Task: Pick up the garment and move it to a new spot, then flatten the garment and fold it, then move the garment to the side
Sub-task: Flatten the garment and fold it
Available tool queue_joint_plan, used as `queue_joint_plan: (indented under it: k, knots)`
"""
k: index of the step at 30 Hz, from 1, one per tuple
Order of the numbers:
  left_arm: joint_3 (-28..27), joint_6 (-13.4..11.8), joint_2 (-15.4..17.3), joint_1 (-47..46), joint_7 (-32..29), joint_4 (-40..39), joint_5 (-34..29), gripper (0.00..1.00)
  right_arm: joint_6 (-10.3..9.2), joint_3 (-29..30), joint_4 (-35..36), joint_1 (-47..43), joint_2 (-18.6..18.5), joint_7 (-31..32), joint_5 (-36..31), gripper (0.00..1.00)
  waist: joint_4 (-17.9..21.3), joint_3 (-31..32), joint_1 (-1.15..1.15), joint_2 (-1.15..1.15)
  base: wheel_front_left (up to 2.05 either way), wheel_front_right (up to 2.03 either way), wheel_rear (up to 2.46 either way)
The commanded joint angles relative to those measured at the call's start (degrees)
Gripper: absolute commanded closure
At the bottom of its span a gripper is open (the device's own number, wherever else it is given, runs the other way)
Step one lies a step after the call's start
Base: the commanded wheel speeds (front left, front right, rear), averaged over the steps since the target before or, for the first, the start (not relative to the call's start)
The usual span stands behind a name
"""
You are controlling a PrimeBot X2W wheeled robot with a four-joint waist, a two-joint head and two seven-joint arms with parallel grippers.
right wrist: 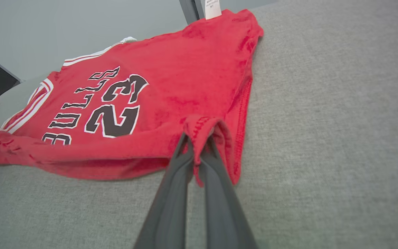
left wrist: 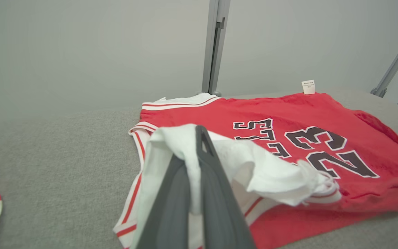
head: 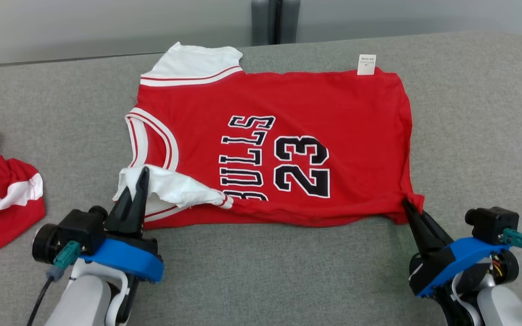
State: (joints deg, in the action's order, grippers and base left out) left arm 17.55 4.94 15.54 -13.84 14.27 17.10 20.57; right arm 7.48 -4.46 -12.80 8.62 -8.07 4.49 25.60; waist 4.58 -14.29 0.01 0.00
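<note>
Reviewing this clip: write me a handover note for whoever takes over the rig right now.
Left gripper: shut on the jersey, pinching white sleeve fabric at its near left corner.
Right gripper: shut on the jersey's red hem corner, near right.
Jersey: spread print-up on the grey table, near edge puckered.
A second red-and-white garment lies bunched at the table's left edge, apart from both grippers.
Done: placed, mostly flattened.
Left: fold, probably near edge over far, then move aside.
</note>
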Motion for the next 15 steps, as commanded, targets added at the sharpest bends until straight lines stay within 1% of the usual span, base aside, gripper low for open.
queue_joint_plan:
  k: [1, 9, 10, 11, 12, 13, 14, 15]
  knots:
    - [0.08, 0.39, 0.38, -2.56, 0.29, 1.34, 0.0, 1.0, 0.03, -0.09, -0.48, 2.0, 0.11, 0.04, 0.12, 1.0, -0.08, -1.02, -0.01, 0.0, 0.0, 0.0, 0.0]
    - [1.22, 1.5, 0.82, -9.58, 0.61, 7.8, -0.43, 1.0, 0.03, -1.13, -2.91, 6.96, 0.55, -0.77, -0.81, 1.0, 0.5, -3.22, -0.01, 0.0, 0.0, 0.0, 0.0]
    - [1.34, 1.61, 0.72, -10.29, 0.62, 8.66, -0.33, 1.0, 0.03, -1.28, -3.07, 7.47, 0.58, -1.34, -0.94, 0.7, 0.52, -3.29, -0.01, 0.0, 0.0, 0.0, 0.0]
    - [1.45, 1.67, 0.68, -10.93, 0.7, 9.53, -0.41, 0.78, 0.03, -1.34, -3.33, 7.8, 0.58, -1.88, -1.04, 0.0, 0.54, -3.32, -0.01, 0.0, 0.0, 0.0, 0.0]
    - [1.62, 1.63, 0.77, -11.45, 0.75, 10.25, -0.87, 0.52, 0.03, -1.41, -3.72, 7.91, 0.62, -2.16, -1.06, 0.0, 0.56, -3.3, -0.01, 0.0, 0.0, 0.0, 0.0]
    - [1.78, 1.61, 0.68, -11.82, 0.8, 10.92, -1.11, 0.17, 0.03, -1.5, -3.96, 7.98, 0.54, -2.54, -1.15, 0.0, 0.54, -3.22, -0.01, 0.0, 0.0, 0.0, 0.0]
    - [1.88, 1.65, 0.47, -12.12, 0.87, 11.56, -1.23, 0.0, 0.03, -1.44, -4.19, 8.07, 0.29, -2.93, -1.06, 0.0, 0.47, -3.1, -0.01, 0.0, 0.0, 0.0, 0.0]
    - [1.8, 1.68, 0.26, -12.37, 0.88, 11.95, -1.31, 0.0, 0.03, -1.41, -4.36, 8.05, -0.08, -3.29, -1.13, 0.0, 0.4, -2.95, -0.01, 0.0, 0.0, 0.0, 0.0]
